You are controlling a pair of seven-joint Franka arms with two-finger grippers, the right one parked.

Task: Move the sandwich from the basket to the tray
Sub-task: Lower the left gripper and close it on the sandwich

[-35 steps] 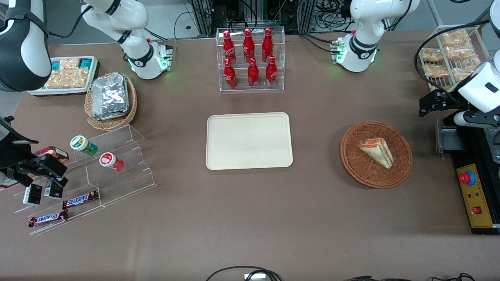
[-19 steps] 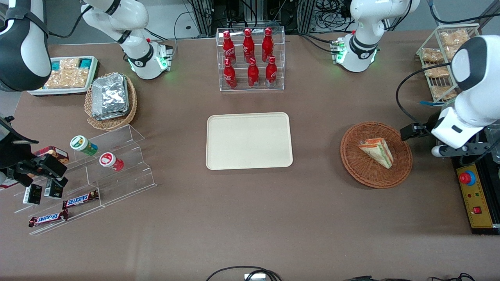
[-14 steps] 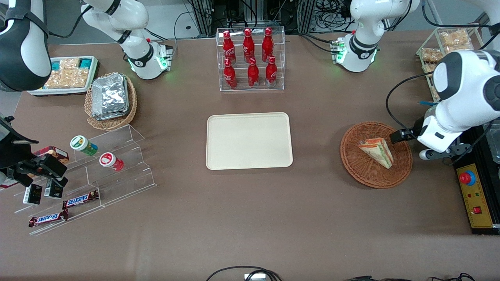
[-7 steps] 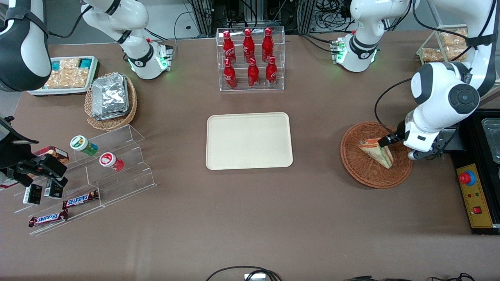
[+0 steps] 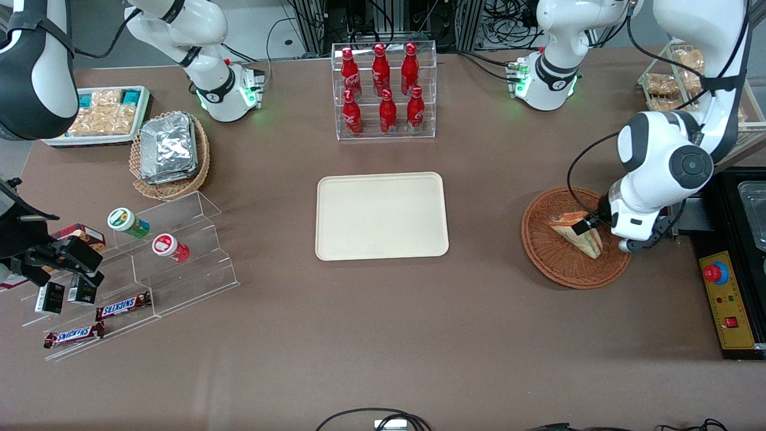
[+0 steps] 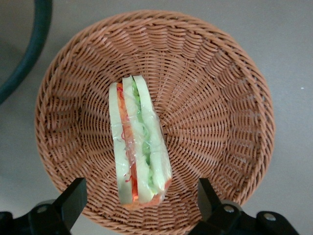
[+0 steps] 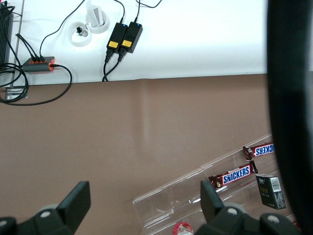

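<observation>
The sandwich (image 5: 564, 225), a pale bread wedge with orange and green filling, lies in the round reddish-brown wicker basket (image 5: 550, 257) toward the working arm's end of the table. The left gripper (image 5: 598, 234) hangs open just over the sandwich. In the left wrist view the sandwich (image 6: 139, 147) stands on edge in the basket (image 6: 210, 98), and the gripper (image 6: 141, 200) has its two black fingers (image 6: 73, 198) spread wide on either side of the wedge's broad end, not touching it. The cream-beige tray (image 5: 382, 215) lies bare at the table's middle.
A clear rack of red bottles (image 5: 383, 90) stands farther from the camera than the tray. A yellow-faced black control box with a red button (image 5: 727, 299) sits beside the basket. A tan basket of foil packets (image 5: 170, 152) and an acrylic snack stand (image 5: 161, 263) lie toward the parked arm's end.
The left arm has swung in from the table's end over the basket and come down, bringing its open gripper over the sandwich. The sandwich and basket have not moved.
</observation>
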